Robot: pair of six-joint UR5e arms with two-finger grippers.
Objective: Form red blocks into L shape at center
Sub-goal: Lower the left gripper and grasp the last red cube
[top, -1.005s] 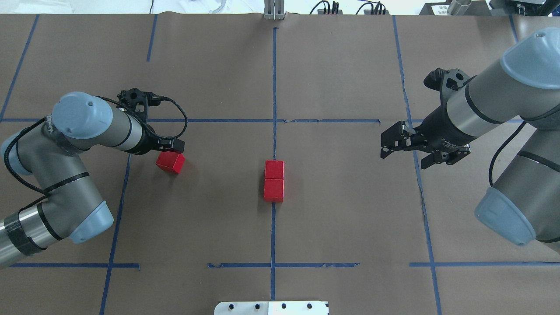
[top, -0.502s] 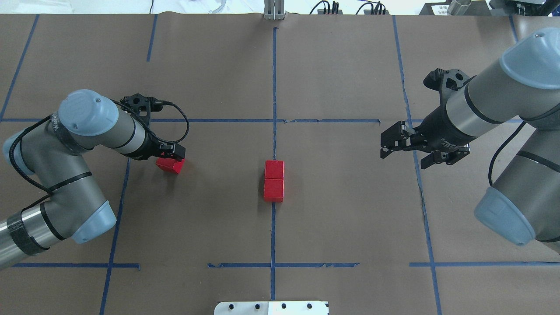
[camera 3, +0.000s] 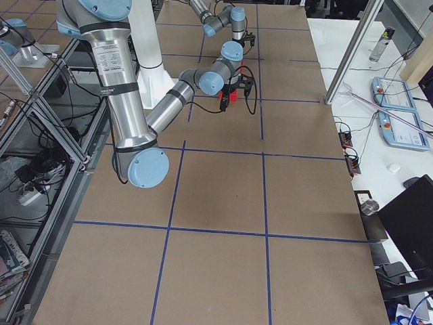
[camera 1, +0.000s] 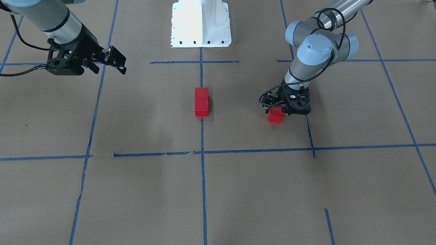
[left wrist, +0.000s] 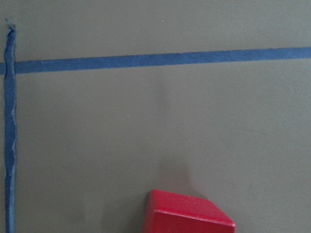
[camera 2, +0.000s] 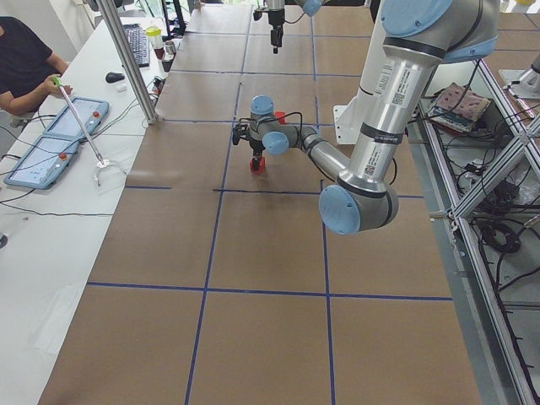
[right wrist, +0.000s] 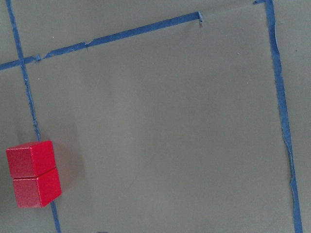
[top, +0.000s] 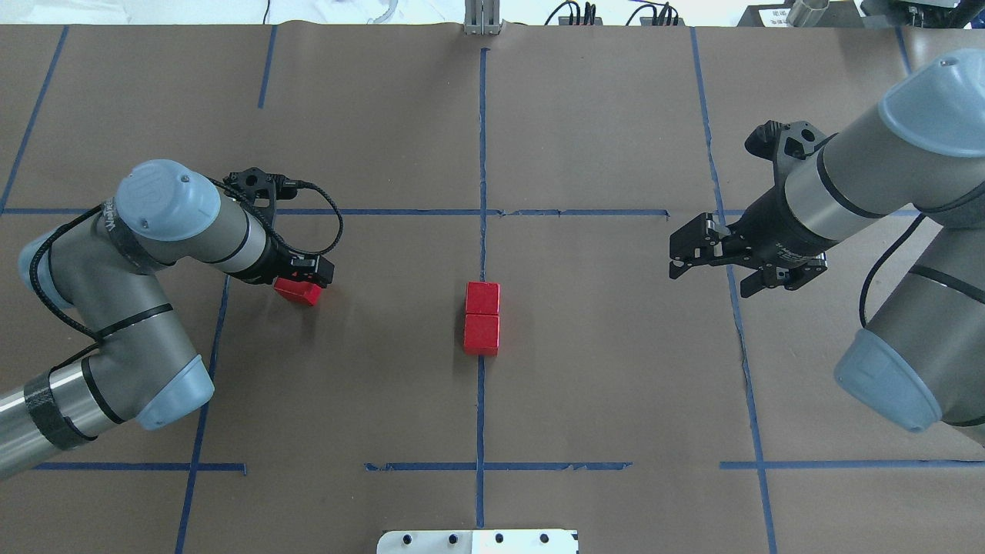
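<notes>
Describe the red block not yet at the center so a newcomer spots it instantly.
Find the vertical blue tape line down the middle, where two red blocks sit touching. Toward the robot's left arm, a third red block lies beneath the left gripper. Only it sits alone, off the line.

Overhead: behind robot, looks forward and down, covers the table's middle (top: 616,115). Front: opposite side, steep, robot base (camera 1: 201,23) at top. Side cams: one per table end, far back, looking along it. Wrist cams: close-up, looking down. Overhead, front and right wrist all share the two touching red blocks (top: 482,318).
</notes>
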